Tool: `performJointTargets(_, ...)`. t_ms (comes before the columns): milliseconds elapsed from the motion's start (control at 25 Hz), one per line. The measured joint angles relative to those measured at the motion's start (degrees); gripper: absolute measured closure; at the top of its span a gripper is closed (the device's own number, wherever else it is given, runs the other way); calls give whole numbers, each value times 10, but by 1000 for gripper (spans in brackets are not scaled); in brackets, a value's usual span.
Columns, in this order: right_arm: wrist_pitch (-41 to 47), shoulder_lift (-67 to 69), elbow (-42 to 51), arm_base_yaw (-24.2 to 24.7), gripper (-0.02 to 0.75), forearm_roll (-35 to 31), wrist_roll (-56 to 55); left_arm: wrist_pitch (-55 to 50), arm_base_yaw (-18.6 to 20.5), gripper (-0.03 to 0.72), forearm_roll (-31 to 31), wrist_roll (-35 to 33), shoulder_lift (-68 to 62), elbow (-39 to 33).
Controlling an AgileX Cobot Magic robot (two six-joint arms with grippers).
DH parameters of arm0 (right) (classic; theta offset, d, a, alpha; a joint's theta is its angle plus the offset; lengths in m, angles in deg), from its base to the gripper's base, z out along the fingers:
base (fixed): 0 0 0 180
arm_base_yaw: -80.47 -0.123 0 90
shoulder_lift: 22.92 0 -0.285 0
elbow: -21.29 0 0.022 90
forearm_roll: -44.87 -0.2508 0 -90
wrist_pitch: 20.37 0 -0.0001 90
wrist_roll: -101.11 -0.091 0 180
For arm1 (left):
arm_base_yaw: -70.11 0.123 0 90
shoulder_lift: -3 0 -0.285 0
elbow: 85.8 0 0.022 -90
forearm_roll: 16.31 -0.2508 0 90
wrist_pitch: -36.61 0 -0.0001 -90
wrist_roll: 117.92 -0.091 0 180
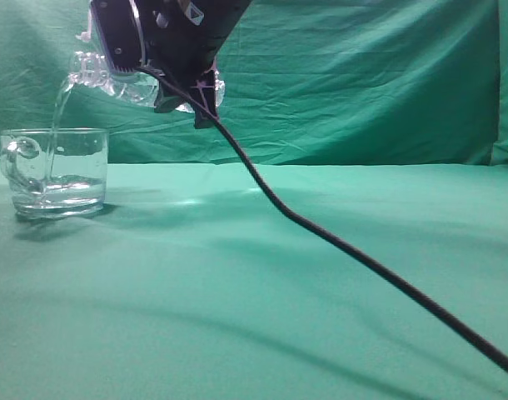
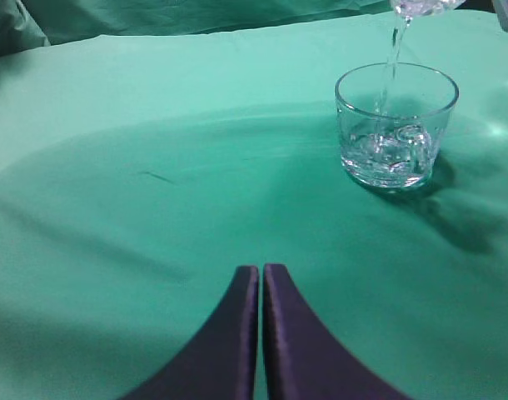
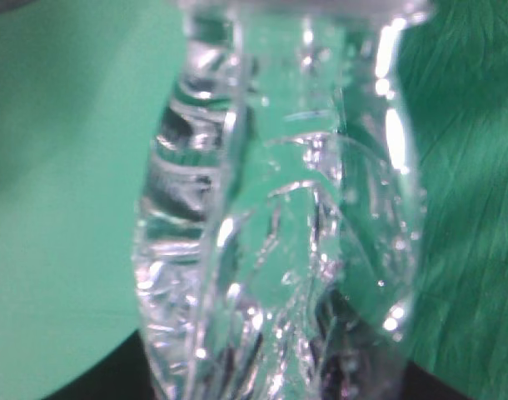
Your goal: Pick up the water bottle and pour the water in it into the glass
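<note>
My right gripper (image 1: 166, 79) is shut on the water bottle (image 1: 112, 77) and holds it tipped over, mouth to the left, above the glass (image 1: 56, 171). A thin stream of water (image 1: 60, 104) falls from the bottle's mouth into the glass, which is about a third full. In the right wrist view the crumpled clear bottle (image 3: 279, 225) fills the frame and hides the fingers. In the left wrist view the glass (image 2: 395, 125) stands at the upper right with the stream (image 2: 393, 58) running into it. My left gripper (image 2: 261, 271) is shut and empty, well above the cloth, well short of the glass.
A green cloth (image 1: 279, 275) covers the table and hangs as a backdrop behind it. A black cable (image 1: 354, 254) runs from the right arm down to the lower right across the exterior view.
</note>
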Motion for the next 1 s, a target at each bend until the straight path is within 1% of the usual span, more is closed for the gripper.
performJointTargets(120,0,0,0,0,449,0,-17,0,0,688,0,0,0,0)
performJointTargets(160,0,0,0,0,449,0,-41,0,0,688,0,0,0,0)
performJointTargets(240,0,0,0,0,449,-11,-128,0,0,688,0,0,0,0)
performJointTargets(360,0,0,0,0,449,-26,-327,0,0,688,0,0,0,0)
performJointTargets(520,5,-6,0,0,449,-37,-535,0,0,688,0,0,0,0)
performJointTargets(640,40,-36,0,0,449,-94,-643,0,0,688,0,0,0,0)
performJointTargets(720,89,-68,0,0,449,-142,-661,0,0,688,0,0,0,0)
performJointTargets(800,152,-103,0,0,449,-194,-652,0,0,688,0,0,0,0)
performJointTargets(920,238,-154,0,0,449,-284,-587,0,0,688,0,0,0,0)
performJointTargets(1000,268,-186,13,0,449,-343,-532,0,0,688,0,0,0,0)
